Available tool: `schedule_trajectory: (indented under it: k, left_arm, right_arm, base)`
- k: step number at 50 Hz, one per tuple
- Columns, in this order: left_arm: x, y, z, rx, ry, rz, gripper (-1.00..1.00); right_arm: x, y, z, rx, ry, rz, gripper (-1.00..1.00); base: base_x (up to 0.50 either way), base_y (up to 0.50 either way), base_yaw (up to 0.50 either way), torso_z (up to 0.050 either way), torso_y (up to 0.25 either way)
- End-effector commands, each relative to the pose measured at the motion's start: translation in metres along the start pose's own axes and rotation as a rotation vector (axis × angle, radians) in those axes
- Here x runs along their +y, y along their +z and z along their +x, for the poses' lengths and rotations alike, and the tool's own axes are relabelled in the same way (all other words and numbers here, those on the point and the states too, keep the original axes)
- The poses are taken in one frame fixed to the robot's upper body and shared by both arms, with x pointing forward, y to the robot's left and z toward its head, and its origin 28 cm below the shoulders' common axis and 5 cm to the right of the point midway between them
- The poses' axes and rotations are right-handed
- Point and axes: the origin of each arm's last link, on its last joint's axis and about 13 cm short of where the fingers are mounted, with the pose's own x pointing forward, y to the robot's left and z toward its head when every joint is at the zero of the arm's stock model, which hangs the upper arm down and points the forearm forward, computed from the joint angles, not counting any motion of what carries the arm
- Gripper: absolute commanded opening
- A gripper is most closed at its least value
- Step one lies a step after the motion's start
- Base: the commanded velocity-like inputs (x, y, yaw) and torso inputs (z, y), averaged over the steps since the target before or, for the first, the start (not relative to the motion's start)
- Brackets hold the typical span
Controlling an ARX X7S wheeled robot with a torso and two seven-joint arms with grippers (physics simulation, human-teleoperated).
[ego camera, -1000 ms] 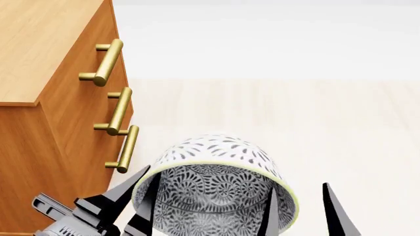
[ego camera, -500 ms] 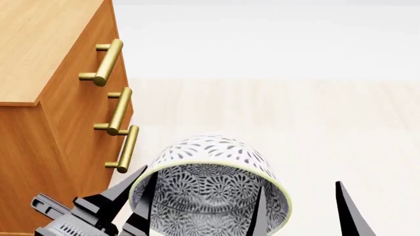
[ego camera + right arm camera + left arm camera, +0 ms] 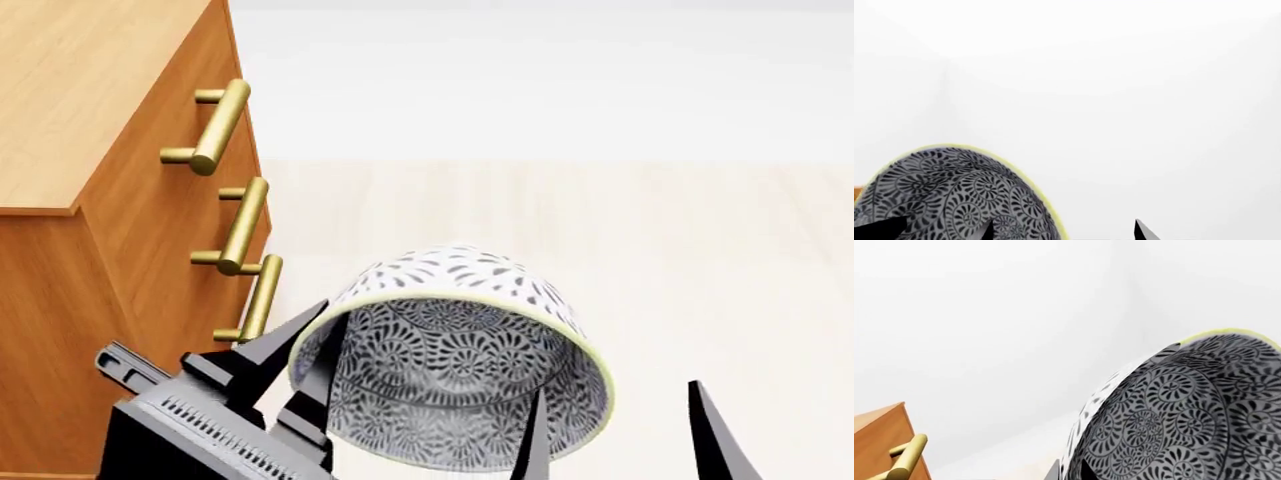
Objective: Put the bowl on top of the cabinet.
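Note:
The bowl [image 3: 454, 370], white with a black floral pattern and a yellowish rim, hangs tilted in the air with its opening toward the head camera. My left gripper [image 3: 310, 345] is shut on its left rim, one finger inside and one outside. The bowl's patterned wall [image 3: 1187, 410] fills the lower right of the left wrist view. My right gripper [image 3: 617, 400] stands open at the bowl's right rim [image 3: 954, 190], its fingertips [image 3: 1137, 227] wide apart and not pressing on it. The cabinet [image 3: 80, 100], orange-brown with a lighter top, stands to the left, its top higher than the bowl.
Three brass handles [image 3: 240, 225] stick out from the cabinet's front, close to the bowl's left side. One handle [image 3: 907, 455] and a cabinet corner show in the left wrist view. Pale wooden floor [image 3: 641, 250] stretches ahead and to the right.
My left arm has risen, carrying the bowl up and slightly right. The right gripper's fingers have spread wider apart and stand off the rim.

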Motion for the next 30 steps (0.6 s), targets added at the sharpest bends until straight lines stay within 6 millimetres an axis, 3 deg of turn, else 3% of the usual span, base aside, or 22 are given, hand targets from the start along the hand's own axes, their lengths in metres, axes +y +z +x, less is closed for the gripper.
schedule_trajectory:
  k: [1,15,23,30]
  left_arm:
    - [0.009,0.006,0.023,0.010,-0.024,0.021,-1.00]
    - [0.015,0.013,0.058,0.128,0.072,0.184,-1.00]
    - [0.016,0.028,0.077,0.158,0.061,0.266,-1.00]
    - [0.018,0.045,0.100,0.177,0.061,0.352,-1.00]
  right_arm:
    - [-0.005,-0.003,-0.006,0.007,-0.019,0.029,1.00]
    - [-0.018,-0.005,-0.022,-0.019,-0.094,0.111,1.00]
    - [-0.031,-0.007,-0.036,-0.052,-0.166,0.214,1.00]
    - [-0.035,-0.006,-0.036,-0.061,-0.190,0.224,1.00]
  base:
    - [0.00,0.00,0.00,0.000,0.000]
    - [0.00,0.00,0.00,0.000,0.001]
    - [0.00,0.00,0.00,0.000,0.000]
    - [0.00,0.00,0.00,0.000,0.001]
